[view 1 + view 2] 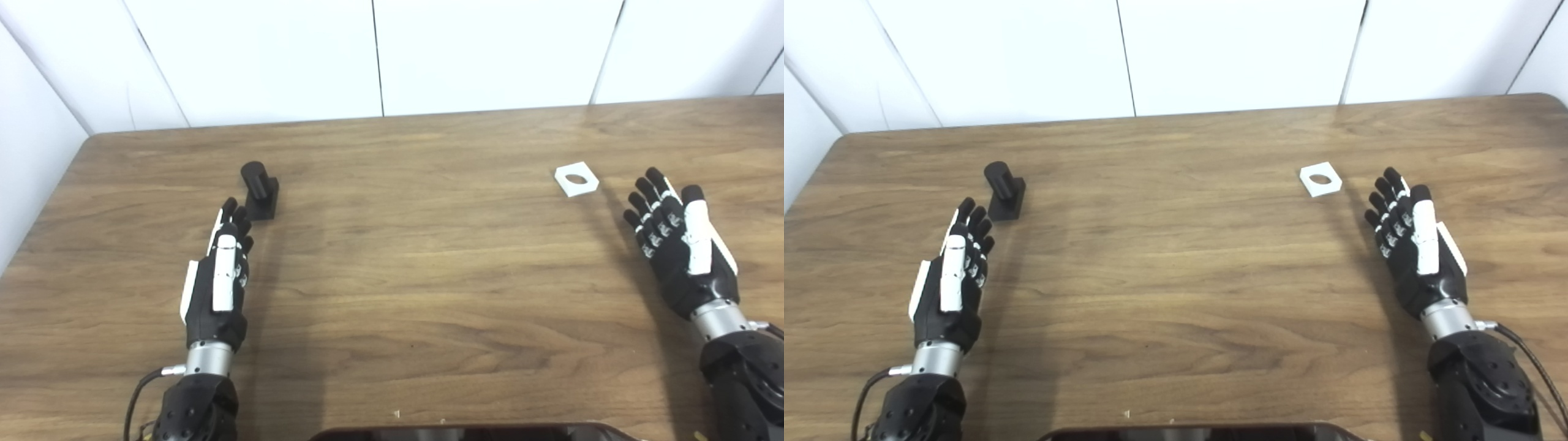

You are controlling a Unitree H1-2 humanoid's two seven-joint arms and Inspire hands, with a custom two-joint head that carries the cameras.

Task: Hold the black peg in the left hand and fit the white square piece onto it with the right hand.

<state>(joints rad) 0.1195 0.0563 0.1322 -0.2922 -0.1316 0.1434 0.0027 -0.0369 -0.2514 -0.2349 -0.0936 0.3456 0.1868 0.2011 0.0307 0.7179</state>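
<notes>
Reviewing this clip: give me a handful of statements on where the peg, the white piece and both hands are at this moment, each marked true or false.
1. The left hand is closed around the black peg. False: the hand is open and holds nothing; the peg stands on the wooden table just beyond its fingertips.
2. The white square piece lies flat on the table, its round hole facing up. True.
3. The white square piece is already seated on the peg. False: they are far apart, peg on the left side, piece on the right.
4. The right hand is open and empty, near the white piece. True.
5. The peg has tipped onto its side. False: it stands upright on its base.
</notes>
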